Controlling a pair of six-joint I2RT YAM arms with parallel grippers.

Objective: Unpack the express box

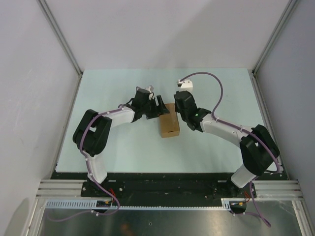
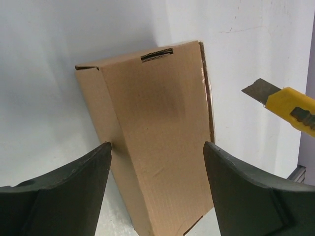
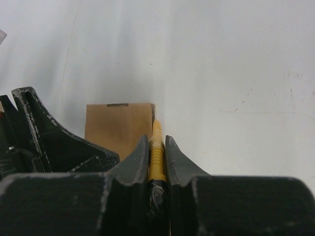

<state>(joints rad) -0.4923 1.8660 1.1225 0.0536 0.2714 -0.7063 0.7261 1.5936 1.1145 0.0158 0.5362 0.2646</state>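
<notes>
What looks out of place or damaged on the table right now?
Nothing spilled or broken. The express box lies closed; its long edge nearest the utility knife and one short end each show a thin dark gap, perhaps a started cut.

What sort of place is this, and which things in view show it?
Probably a robot lab test cell: the left arm and right arm are bolted to a rail at the table edge, plain white panels wall it in, and the express box is the workpiece.

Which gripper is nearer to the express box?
Left. The left gripper straddles the express box, one finger at each side. The right gripper sits just beside the box's right edge, shut on the yellow utility knife.
</notes>
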